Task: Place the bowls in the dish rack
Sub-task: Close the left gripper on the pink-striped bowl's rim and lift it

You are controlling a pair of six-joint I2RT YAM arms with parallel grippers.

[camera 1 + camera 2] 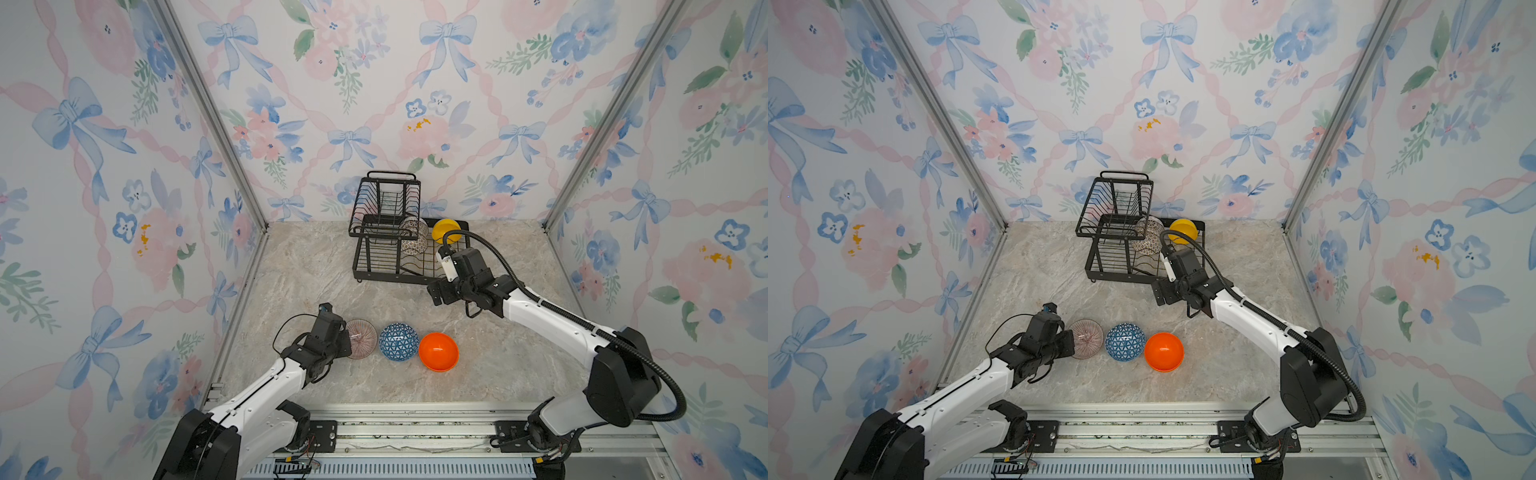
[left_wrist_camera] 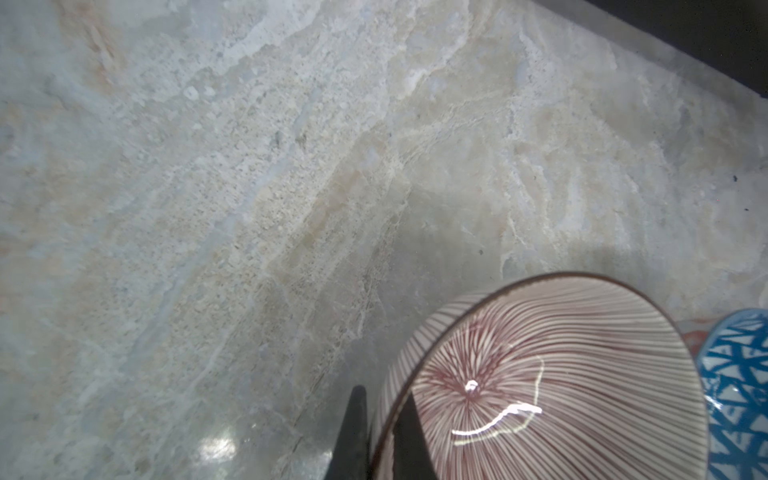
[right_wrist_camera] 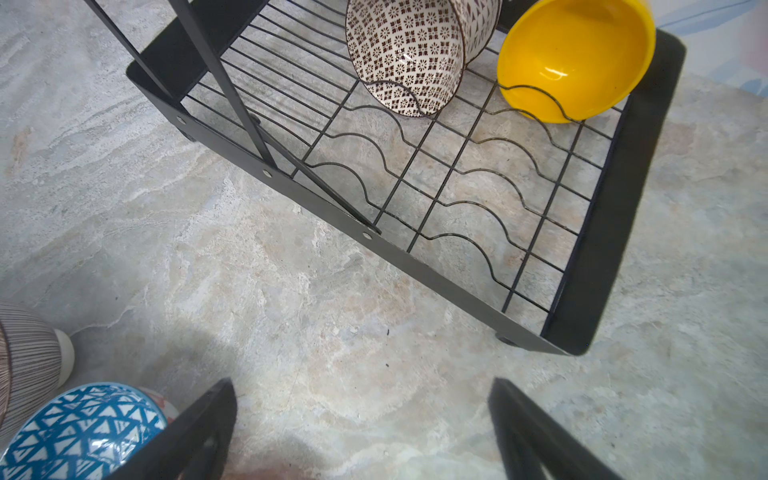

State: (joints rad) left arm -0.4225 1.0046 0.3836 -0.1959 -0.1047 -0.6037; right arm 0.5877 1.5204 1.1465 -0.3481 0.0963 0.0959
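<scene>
Pinkish ribbed bowl (image 2: 540, 374) was held by the left hand (image 2: 380, 415), closed astride its rim, low at the bench (image 2: 249, 208). Just beyond it lay the blue triangle bowl (image 1: 398, 341), then the orange bowl (image 1: 438, 351). Farther off, the right hand (image 3: 361, 386) hovered wide open and empty before the dish rack (image 3: 582, 291). A rim pinch this thin could let the bowl swing or slip on lifting and strike its blue neighbour.

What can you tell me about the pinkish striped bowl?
The pinkish striped bowl is small, round, glossy, seemingly ceramic, with fine dark-red lines fanning from its centre, a dark rim and a pale foot. It is left of the blue bowl, near the front. The left gripper is shut on its rim, one finger inside, one outside.
</scene>
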